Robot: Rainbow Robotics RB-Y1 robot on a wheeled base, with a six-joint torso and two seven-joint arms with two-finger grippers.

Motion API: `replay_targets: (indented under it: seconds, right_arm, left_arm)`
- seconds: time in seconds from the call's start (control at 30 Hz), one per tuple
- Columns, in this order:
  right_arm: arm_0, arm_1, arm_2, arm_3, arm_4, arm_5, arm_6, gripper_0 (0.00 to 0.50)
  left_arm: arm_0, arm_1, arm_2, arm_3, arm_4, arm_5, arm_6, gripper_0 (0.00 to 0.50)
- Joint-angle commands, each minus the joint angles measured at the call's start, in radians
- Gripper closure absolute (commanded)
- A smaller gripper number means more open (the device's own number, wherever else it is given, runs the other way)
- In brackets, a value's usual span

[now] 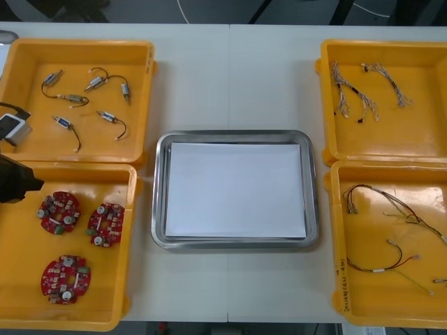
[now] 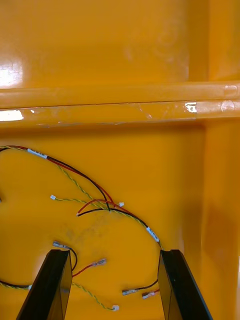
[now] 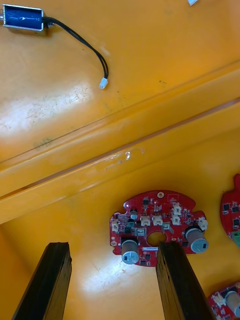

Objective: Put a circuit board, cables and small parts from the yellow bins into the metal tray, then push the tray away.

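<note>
My left gripper (image 3: pixel 112 248) is open and hangs low over the near left yellow bin (image 1: pixel 21 265). A round red circuit board (image 3: pixel 157 225) lies just ahead of its fingertips, and one finger (image 3: pixel 175 280) overlaps the board's edge. In the front view this board (image 1: pixel 59 212) lies beside the black left arm (image 1: pixel 14 180). Two more boards (image 1: pixel 106 224) (image 1: pixel 65 278) lie nearby. My right gripper (image 2: pixel 114 256) is open above red and yellow cables (image 2: pixel 100 202) in the near right bin (image 1: pixel 335 244). The metal tray (image 1: pixel 235 137), white inside, holds nothing.
The far left bin (image 1: pixel 147 84) holds several small metal parts (image 1: pixel 61 123) with black leads; one part (image 3: pixel 22 17) lies beyond the bin walls from the left fingers. The far right bin (image 1: pixel 327 91) holds twisted cables (image 1: pixel 349 94). Bare table surrounds the tray.
</note>
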Motion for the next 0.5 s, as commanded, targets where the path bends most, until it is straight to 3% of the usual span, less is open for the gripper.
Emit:
replay_targets:
  seconds: [0.03, 0.27, 0.5]
  right_arm:
    - [0.061, -0.067, -0.032, 0.053, -0.058, -0.073, 0.124, 0.0]
    - [0.067, -0.097, -0.003, 0.156, -0.094, -0.117, 0.227, 0.0]
    - [0.082, -0.133, 0.086, 0.162, -0.037, -0.145, 0.237, 0.0]
  left_arm:
    - [0.082, 0.05, 0.004, -0.004, 0.024, -0.094, -0.069, 0.0]
    - [0.159, 0.07, -0.043, 0.004, 0.027, -0.249, -0.097, 0.0]
    - [0.196, 0.079, -0.092, 0.058, 0.03, -0.356, -0.12, 0.0]
